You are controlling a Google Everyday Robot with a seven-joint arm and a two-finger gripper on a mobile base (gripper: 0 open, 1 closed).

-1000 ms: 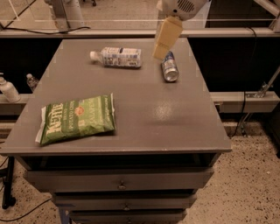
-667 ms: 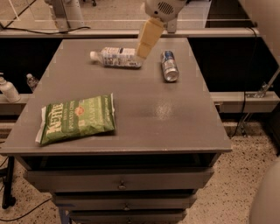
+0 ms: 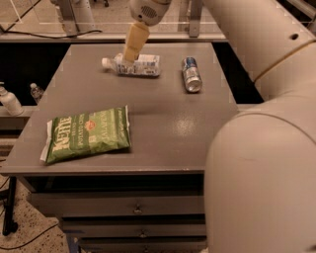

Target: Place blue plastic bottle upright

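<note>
The arm (image 3: 256,148) is bent from the right foreground over the table (image 3: 163,123). The gripper (image 3: 129,57) is pointed down at the blue plastic bottle (image 3: 143,65), which is laid sideways near the far edge. Whether the gripper is open cannot be told.

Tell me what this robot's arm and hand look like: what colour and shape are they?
The arm is fat, smooth, rounded cream-white shells, with a thin seam and one small dark hole. The gripper, above the blue plastic bottle at the far side of the table, is pale tan, flat and tapering, under a white rounded housing dotted with holes.
</note>
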